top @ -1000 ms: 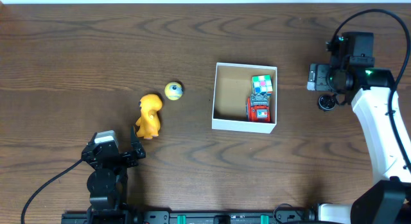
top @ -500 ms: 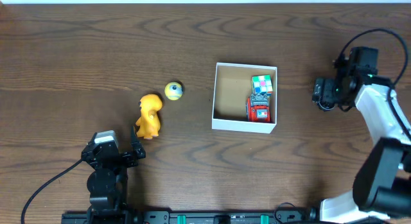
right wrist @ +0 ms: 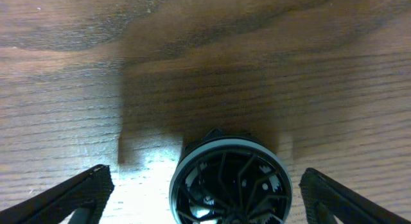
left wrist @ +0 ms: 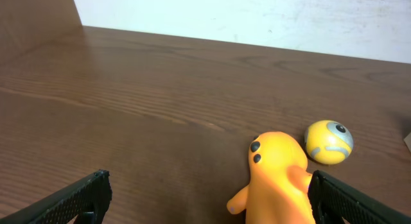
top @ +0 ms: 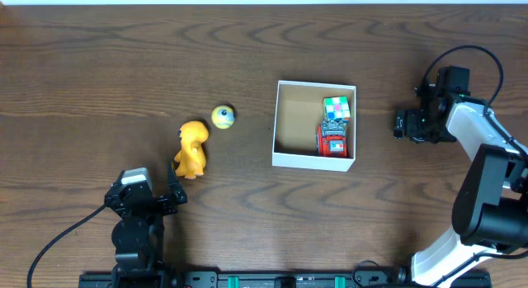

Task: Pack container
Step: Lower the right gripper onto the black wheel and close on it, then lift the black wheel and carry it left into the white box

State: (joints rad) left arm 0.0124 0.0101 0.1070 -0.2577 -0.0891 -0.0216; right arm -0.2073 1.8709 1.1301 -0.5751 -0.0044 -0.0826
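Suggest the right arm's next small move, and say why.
Probably lower the right pincer a little and close it on the black spoked wheel. The wheel lies between the open fingers and is outside the container, which already holds the cube and the red toy.
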